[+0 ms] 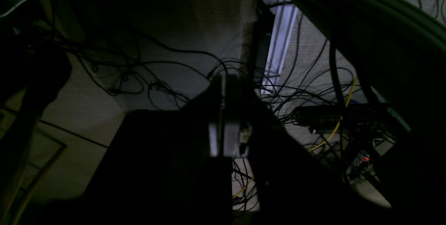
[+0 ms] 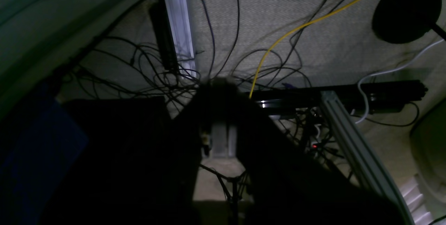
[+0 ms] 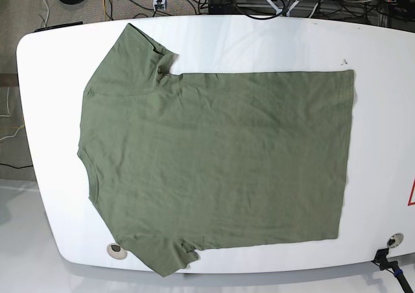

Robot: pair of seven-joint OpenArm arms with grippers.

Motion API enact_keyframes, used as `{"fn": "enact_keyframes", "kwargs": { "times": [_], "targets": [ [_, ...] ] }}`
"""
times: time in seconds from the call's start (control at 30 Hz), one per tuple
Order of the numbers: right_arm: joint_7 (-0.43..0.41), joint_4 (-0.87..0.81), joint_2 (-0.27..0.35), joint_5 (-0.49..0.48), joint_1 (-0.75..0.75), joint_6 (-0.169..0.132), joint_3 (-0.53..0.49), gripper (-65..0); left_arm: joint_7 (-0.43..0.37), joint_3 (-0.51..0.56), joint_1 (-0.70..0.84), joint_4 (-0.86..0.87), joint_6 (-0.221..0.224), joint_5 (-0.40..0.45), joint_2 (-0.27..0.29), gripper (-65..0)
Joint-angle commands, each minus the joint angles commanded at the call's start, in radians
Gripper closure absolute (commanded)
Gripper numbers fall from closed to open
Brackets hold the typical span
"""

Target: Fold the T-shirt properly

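One T-shirt (image 3: 220, 157) lies flat across the table (image 3: 382, 144); soft and light, we judge; we would pinch its sleeve edges; left gripper (image 1: 226, 127) and right gripper (image 2: 220, 138) look closed, empty.

— Any lettering, labels or numbers to read here?

— None. The T-shirt (image 3: 214, 157) is plain olive green with no print. At the right edge of the white table (image 3: 382, 111) a corner of a red-outlined triangular sign (image 3: 411, 193) shows, cut off by the frame, so nothing on it can be read.

— And the two wrist views?

— Too dark – only cables and floor, with no legible marks.
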State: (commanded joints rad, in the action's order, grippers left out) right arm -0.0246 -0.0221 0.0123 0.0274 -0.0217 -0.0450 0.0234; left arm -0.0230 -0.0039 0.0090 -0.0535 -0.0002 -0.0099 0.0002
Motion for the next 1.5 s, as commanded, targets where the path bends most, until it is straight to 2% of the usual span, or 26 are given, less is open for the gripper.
{"fn": "enact_keyframes", "kwargs": {
  "times": [0.7,1.5],
  "targets": [
    [-0.002,0.002,-0.001,0.006,-0.002,-0.001,-0.001,0.0,-0.002,0.000,0.012,0.005,-0.004,0.002,0.006,0.0],
    [-0.005,0.008,0.000,0.007,-0.003,-0.006,0.000,0.0,-0.006,0.008,0.035,0.003,0.013,0.005,-0.001,0.0]
  ]
}}
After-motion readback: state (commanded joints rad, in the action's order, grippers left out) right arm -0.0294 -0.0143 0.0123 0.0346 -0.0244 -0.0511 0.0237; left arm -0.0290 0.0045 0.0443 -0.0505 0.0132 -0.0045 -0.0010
